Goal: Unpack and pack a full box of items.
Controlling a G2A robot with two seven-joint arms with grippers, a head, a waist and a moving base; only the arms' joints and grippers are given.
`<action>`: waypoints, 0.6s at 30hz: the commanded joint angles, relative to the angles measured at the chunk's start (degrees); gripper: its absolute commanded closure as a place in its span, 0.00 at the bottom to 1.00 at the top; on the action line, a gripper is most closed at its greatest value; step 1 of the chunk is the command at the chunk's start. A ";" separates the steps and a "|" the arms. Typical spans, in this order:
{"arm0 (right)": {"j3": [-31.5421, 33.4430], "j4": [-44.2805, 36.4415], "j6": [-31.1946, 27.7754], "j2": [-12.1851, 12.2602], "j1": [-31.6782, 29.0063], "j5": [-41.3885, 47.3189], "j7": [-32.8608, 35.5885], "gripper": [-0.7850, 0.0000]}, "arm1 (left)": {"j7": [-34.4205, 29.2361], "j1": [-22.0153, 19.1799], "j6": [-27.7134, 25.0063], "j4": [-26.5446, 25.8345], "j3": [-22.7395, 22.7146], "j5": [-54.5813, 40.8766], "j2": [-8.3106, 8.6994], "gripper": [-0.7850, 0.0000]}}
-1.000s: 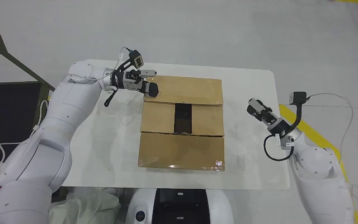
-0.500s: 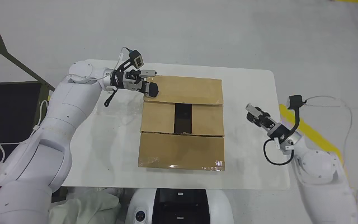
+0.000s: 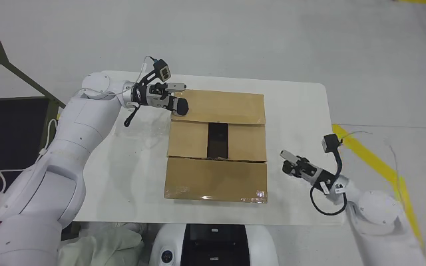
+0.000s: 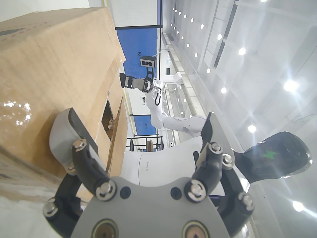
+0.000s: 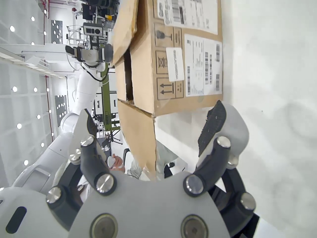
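Observation:
A large cardboard box [image 3: 216,146] sits in the middle of the white table [image 3: 126,179]. Its two inner top flaps lie almost closed, with a dark gap [image 3: 217,141] between them. My left gripper [image 3: 178,97] is open at the box's far left corner. In the left wrist view, one finger [image 4: 71,125] lies against the box's side [image 4: 49,63] and the left gripper [image 4: 140,125] holds nothing. My right gripper [image 3: 287,163] is open and empty, close to the box's right side near the front corner. In the right wrist view, the right gripper [image 5: 151,120] faces the labelled side of the box [image 5: 148,58].
Bare table surface lies on the left and right of the box. The table's right edge [image 3: 336,153] is close behind my right arm. A yellow floor stripe [image 3: 359,143] runs past that edge.
My right arm has swung from the table's right edge toward the front and in toward the box's right front corner. The left arm and the box have not moved.

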 commanded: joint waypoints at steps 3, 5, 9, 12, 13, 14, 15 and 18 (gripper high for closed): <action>-1.79 -0.01 -0.23 0.09 -0.78 2.61 4.18 0.00 | 0.00 0.00 0.00 0.00 0.00 0.00 0.00 0.00; -2.23 0.22 -0.42 0.17 -0.59 3.72 5.88 0.00 | 0.00 0.00 0.00 0.00 0.00 0.00 0.00 0.00; -3.11 0.83 -0.30 0.35 -0.10 5.48 8.79 0.00 | 0.00 0.00 0.00 0.00 0.00 0.00 0.00 0.00; -4.26 1.45 0.12 0.42 0.26 5.51 9.73 0.00 | 0.00 0.00 0.00 0.00 0.00 0.00 0.00 0.00; -4.71 1.77 0.43 0.42 0.40 5.81 9.79 0.00 | 0.00 0.00 0.00 0.00 0.00 0.00 0.00 0.00; -5.12 2.07 0.71 0.40 0.60 6.32 9.83 0.00 | 0.00 0.00 0.00 0.00 0.00 0.00 0.00 0.00; -5.50 2.36 0.92 0.38 0.80 6.89 9.77 0.00 | 0.00 0.00 0.00 0.00 0.00 0.00 0.00 0.00; -6.85 2.88 0.95 0.27 1.32 8.47 9.42 0.00 | 0.00 0.00 0.00 0.00 0.00 0.00 0.00 0.00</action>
